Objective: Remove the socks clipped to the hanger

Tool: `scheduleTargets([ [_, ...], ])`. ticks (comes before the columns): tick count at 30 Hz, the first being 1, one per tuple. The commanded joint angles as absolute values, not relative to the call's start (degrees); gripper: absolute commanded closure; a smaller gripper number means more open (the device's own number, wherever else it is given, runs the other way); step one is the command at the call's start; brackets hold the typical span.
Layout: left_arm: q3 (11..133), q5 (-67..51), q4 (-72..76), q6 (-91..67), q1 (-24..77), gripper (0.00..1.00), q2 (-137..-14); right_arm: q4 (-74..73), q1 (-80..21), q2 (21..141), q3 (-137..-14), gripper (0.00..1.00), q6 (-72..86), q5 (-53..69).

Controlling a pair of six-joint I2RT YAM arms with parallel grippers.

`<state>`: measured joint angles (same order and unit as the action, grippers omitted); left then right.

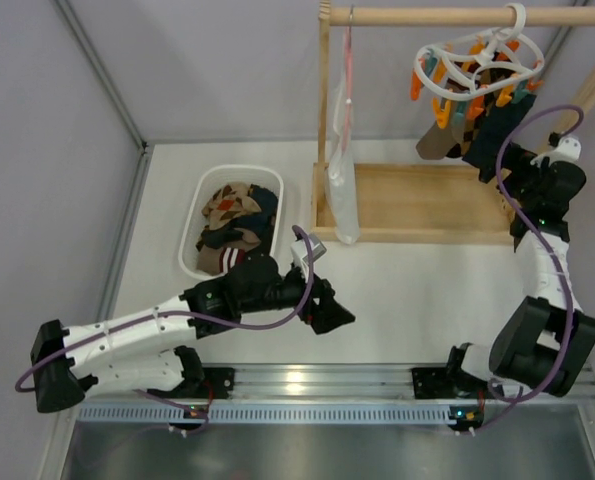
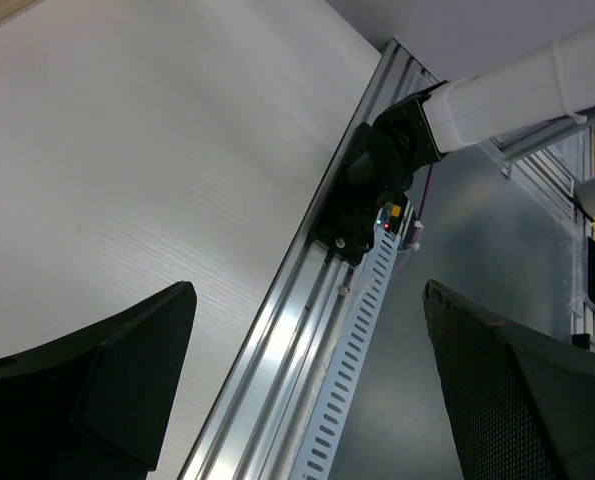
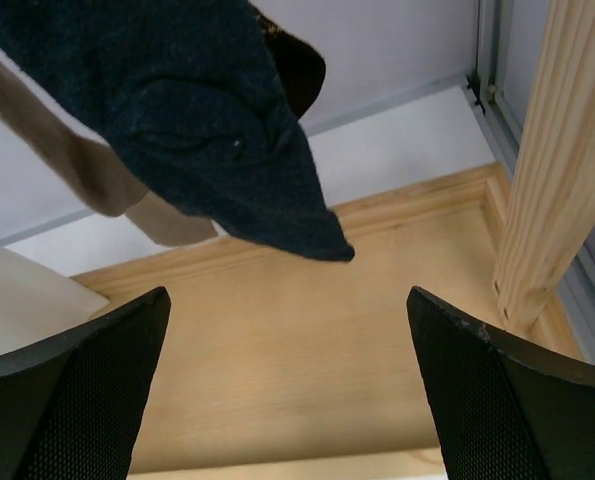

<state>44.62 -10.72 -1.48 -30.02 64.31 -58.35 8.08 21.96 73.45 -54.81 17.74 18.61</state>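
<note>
The white worktop (image 1: 427, 300) spreads out in front of me, and toward its far right stands a wooden rack (image 1: 417, 200) with a flat base, uprights and a round top rail (image 1: 447, 15). To the left of the rack sits a white oval basket (image 1: 199, 200), heaped with socks. An argyle sock (image 1: 232, 205) in brown and tan lies on top, with a cuff striped red and white (image 1: 229, 258) at the near end and dark fabric between them. A white cloth bag (image 1: 342, 190) hangs from the rail on a thin pink wire hanger (image 1: 348, 60), close to the rack's left upright. Further right on the same rail hangs the hanger (image 1: 477, 65), a white ring frame fringed with orange and teal clips (image 1: 445, 108). Several socks dangle from it, among them a navy sock (image 1: 497, 130) and a taupe sock (image 1: 439, 140) beside it on the left. My right tool (image 1: 499, 165) is raised just below the navy sock, its jaws spread wide and holding nothing. From its wrist camera the sock's toe (image 3: 317, 235) hangs above the gap between my fingers (image 3: 517, 400), apart from them, over the rack's base. My left tool (image 1: 332, 310) is raised over the bare worktop near the front rail (image 2: 307, 330), right of the basket, jaws likewise wide apart and empty.
</note>
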Motion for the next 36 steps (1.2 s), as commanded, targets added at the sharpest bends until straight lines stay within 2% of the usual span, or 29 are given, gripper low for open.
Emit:
scheduleTargets([
  [1,43.6,-14.85,-3.42,-27.86,64.51,0.02,-55.81,19.07,24.17,76.45,-58.27,0.03,11.96,26.1],
  [7,42.54,-17.49,-3.69,-26.9,64.51,0.02,-54.84,24.17,24.17,80.76,-59.15,0.05,6.86,32.51],
  [16,43.59,-18.81,-3.69,-26.54,64.51,0.02,-57.57,32.96,24.17,88.49,-61.34,0.13,6.68,42.79],
  [17,43.59,-19.16,-3.69,-26.54,64.51,0.02,-57.22,33.31,24.17,89.2,-62.13,0.16,6.51,44.8],
  [21,43.94,-19.16,-3.69,-26.72,64.51,0.02,-55.64,38.65,24.17,90.44,-60.57,0.47,9.57,46.41],
  [23,44.12,-18.9,-3.69,-26.54,64.51,0.02,-55.46,44.28,24.17,90.09,-58.46,0.58,12.64,45.71],
  [24,44.38,-18.9,-3.69,-26.54,64.51,0.02,-55.55,46.04,24.17,90.0,-57.93,0.83,13.79,45.7],
  [25,44.56,-18.98,-3.6,-26.54,64.51,0.02,-55.55,49.1,24.08,89.91,-56.96,0.96,15.97,45.27],
  [26,44.73,-19.07,-3.69,-26.54,64.51,0.02,-55.72,50.61,24.08,89.74,-56.26,1.0,16.95,44.05],
  [32,46.67,-17.41,-3.69,-27.07,64.51,0.02,-56.08,56.5,22.85,85.0,-49.76,1.0,20.83,40.27],
  [36,49.04,-14.51,-3.78,-27.68,64.51,0.02,-55.37,51.88,19.53,76.85,-44.92,1.0,19.08,34.91],
])
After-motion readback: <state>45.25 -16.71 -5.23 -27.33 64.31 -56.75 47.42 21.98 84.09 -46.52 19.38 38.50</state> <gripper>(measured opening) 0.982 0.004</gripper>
